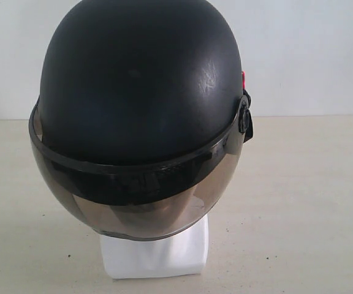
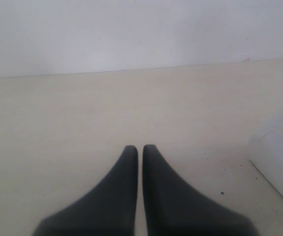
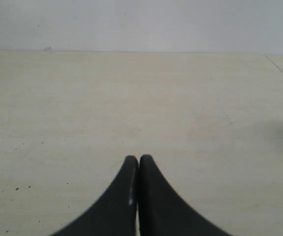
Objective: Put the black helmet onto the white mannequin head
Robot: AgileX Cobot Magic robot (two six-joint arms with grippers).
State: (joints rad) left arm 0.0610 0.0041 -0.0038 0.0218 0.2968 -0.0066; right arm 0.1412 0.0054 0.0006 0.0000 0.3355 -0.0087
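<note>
The black helmet (image 1: 141,86) sits on the white mannequin head (image 1: 155,252), covering it down to the neck; only the white base shows below the smoky visor (image 1: 136,202). Neither gripper appears in the exterior view. In the left wrist view my left gripper (image 2: 140,147) is shut with nothing between its fingers, low over the table, and the head's white base (image 2: 279,162) stands off to one side of it. My right gripper (image 3: 139,158) is also shut and empty, over bare table in the right wrist view.
A pale beige table (image 1: 311,202) carries the head, with a white wall (image 1: 305,55) behind it. Small dark specks (image 2: 222,192) dot the table surface near the base.
</note>
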